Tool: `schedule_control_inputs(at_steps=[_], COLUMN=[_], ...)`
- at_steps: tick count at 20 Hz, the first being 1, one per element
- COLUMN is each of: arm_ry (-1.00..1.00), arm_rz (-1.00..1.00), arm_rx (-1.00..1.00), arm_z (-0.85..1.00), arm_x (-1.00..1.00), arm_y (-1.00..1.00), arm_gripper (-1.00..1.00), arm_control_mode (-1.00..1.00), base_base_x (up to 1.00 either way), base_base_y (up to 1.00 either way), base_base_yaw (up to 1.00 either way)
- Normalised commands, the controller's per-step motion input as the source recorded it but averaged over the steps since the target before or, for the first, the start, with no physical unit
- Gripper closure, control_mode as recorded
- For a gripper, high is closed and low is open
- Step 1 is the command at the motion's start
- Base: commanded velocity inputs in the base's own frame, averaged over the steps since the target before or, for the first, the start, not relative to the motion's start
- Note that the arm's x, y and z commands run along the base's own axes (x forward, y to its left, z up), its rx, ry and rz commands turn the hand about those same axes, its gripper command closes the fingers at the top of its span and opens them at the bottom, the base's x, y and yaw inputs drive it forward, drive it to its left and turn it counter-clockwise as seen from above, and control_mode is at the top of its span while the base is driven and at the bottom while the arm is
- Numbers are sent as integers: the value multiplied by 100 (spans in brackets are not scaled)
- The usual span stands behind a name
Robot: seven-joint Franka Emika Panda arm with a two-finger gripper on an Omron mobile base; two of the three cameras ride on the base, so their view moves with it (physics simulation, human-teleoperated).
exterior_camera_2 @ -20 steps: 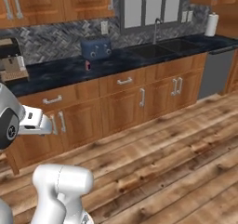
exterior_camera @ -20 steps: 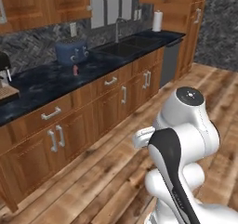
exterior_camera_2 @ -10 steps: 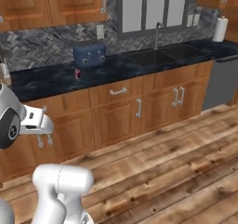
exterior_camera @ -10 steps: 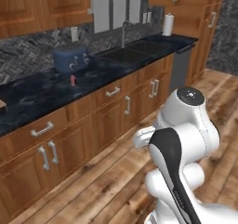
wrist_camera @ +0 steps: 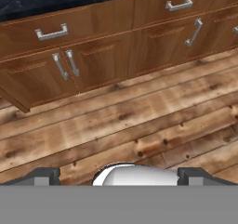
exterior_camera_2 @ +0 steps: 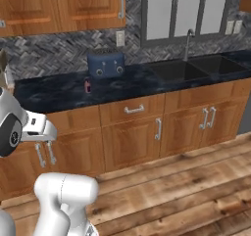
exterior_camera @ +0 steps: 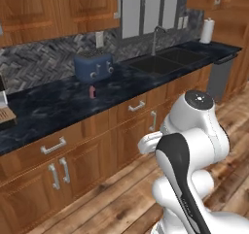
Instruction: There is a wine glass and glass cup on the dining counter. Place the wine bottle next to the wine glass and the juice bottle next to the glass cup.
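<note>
Two dark fingertips (wrist_camera: 42, 175) of the jaws (wrist_camera: 118, 176) stood wide apart at the bottom of the hand view, with nothing between them, pointed down at the wooden floor (wrist_camera: 139, 121). Just beyond the jaws along that floor ran a row of wooden cabinet doors and drawers (wrist_camera: 100, 56) with metal handles, under a dark stone desk (exterior_camera: 53, 107) against the wall. On that desk, farther out and above the jaws, the small red juice bottle (exterior_camera: 92, 91) stood upright, just in front of a blue toaster (exterior_camera: 93, 67) and apart from it. Farther along the desk sat a sink (exterior_camera: 163, 60) with its tap (exterior_camera: 155, 34), and a paper towel roll (exterior_camera: 207, 31) at the far end.
</note>
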Motion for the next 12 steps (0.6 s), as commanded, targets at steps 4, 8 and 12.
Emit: schedule_control_inputs(at_steps=[4, 8, 12], arm_ry=[0, 0, 0], arm_rz=[0, 0, 0], arm_rx=[0, 0, 0], arm_z=[0, 0, 0], arm_x=[0, 0, 0], arm_y=[0, 0, 0], arm_gripper=[-100, -100, -100], arm_control_mode=[100, 100, 100], base_base_x=[76, 73, 62], base_base_y=[-17, -22, -35], base_base_yaw=[24, 20, 16])
